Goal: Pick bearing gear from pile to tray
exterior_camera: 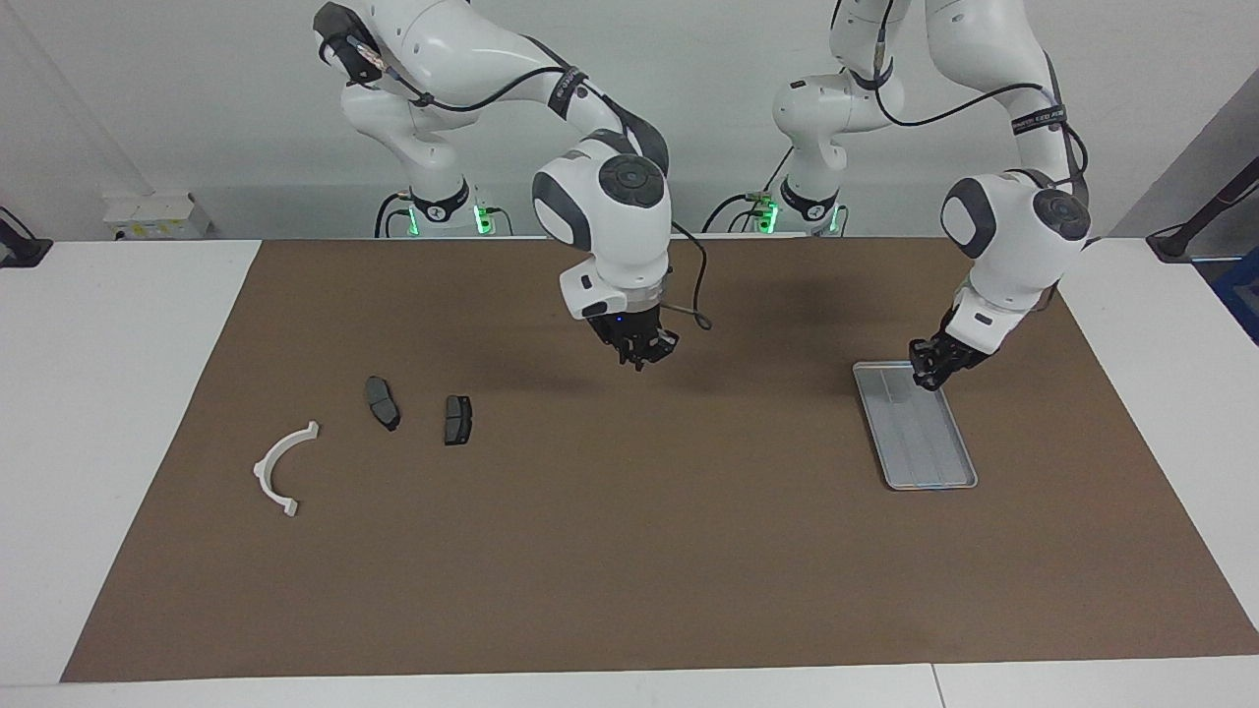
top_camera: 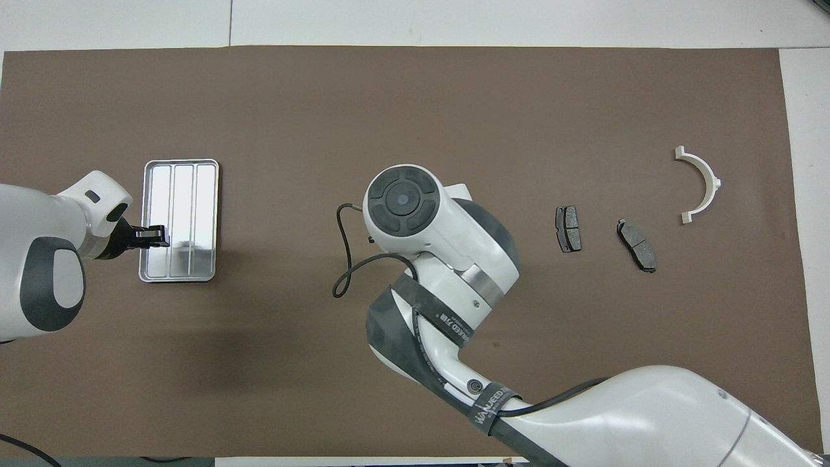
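Right gripper (exterior_camera: 641, 356) up over the middle of the brown mat (exterior_camera: 629, 551), nearer the robots' edge; fingers close together, whether anything sits between them cannot be told. Left gripper (exterior_camera: 930, 366) low over the tray (exterior_camera: 929, 457), fingers narrow, contents unclear. Tray toward the left arm's end of the worktop. Toward the right arm's end, two brake pads (exterior_camera: 383, 403) (exterior_camera: 457, 420) side by side, white half-ring bracket (exterior_camera: 280, 470) closer to that end's edge.
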